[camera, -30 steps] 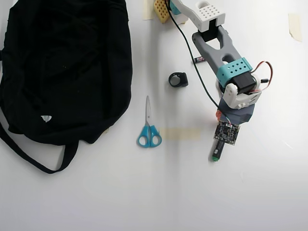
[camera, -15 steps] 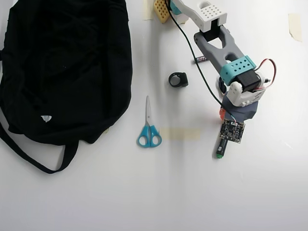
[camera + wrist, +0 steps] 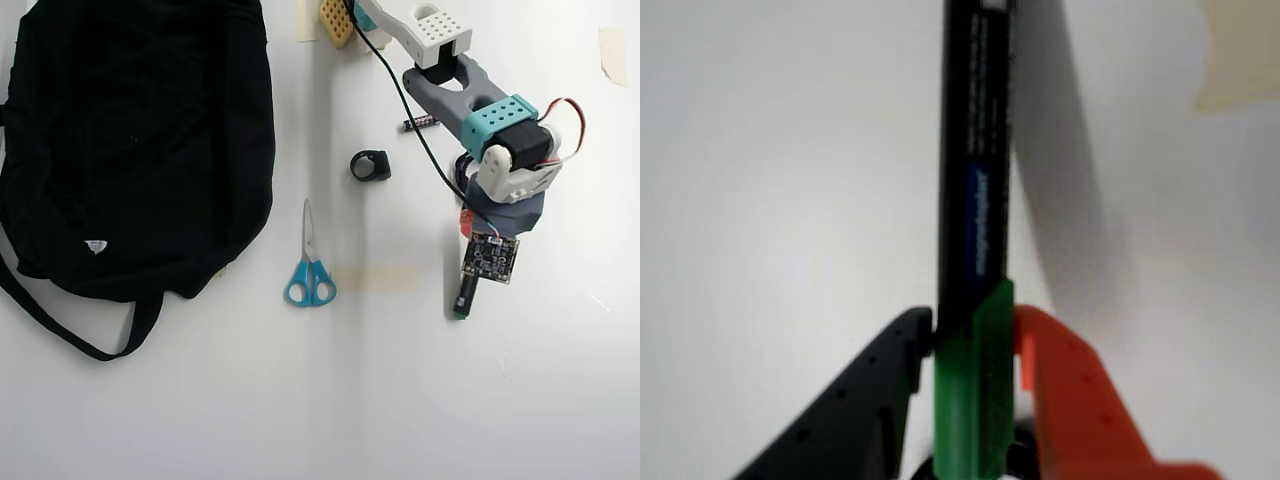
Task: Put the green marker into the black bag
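Pincer: the gripper (image 3: 975, 340) was pinching the green marker (image 3: 975, 230); in the wrist view a black finger (image 3: 875, 390) pressed one side and an orange finger (image 3: 1070, 400) pressed the other, right where the green cap began

Marker: it was held in the pincer at the right side of the overhead view, and only its tip (image 3: 462, 303) stuck out from under the wrist's little circuit board (image 3: 490, 258)

Which way it pointed: the long black barrel ran straight out from the fingers, and its tip pointed toward the near edge of the white table (image 3: 400, 400); I could not tell if it was off the table or touching it

Bag: the black bag (image 3: 130, 140) lay far off to the left, well apart from the marker, with its thin strap (image 3: 60, 325) trailing toward the near side

In between: the blue-handled scissors (image 3: 309, 270), a small black ring-shaped thing (image 3: 370, 165) and a strip of pale tape (image 3: 375, 278) lay on the table between the arm and the bag

Next move, my guess: the arm had to carry the marker left, over the scissors, all the way to the bag

Watch out: the grip sat near one end, so the long barrel might tip or slip
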`<control>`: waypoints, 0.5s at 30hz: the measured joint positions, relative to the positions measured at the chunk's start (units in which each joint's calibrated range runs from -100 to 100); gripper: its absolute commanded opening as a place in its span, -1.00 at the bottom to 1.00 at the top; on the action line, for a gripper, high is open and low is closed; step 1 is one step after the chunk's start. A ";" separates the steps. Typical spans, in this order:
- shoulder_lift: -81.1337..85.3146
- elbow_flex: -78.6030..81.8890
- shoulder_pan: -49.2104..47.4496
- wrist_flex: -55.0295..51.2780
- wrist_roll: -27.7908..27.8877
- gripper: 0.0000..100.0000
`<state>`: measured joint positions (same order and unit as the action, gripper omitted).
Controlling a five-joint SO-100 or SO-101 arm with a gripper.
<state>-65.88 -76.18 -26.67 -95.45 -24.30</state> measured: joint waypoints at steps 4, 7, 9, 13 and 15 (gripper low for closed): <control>0.00 -1.65 0.00 -0.17 0.93 -0.96; 0.00 -3.22 0.00 -0.43 1.47 -0.96; 0.00 -3.93 0.00 -0.52 1.76 -0.96; 0.00 -5.82 0.00 -1.55 2.49 -0.96; 0.00 -6.84 0.07 -1.98 2.74 -0.96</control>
<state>-65.88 -83.02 -26.60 -97.42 -21.56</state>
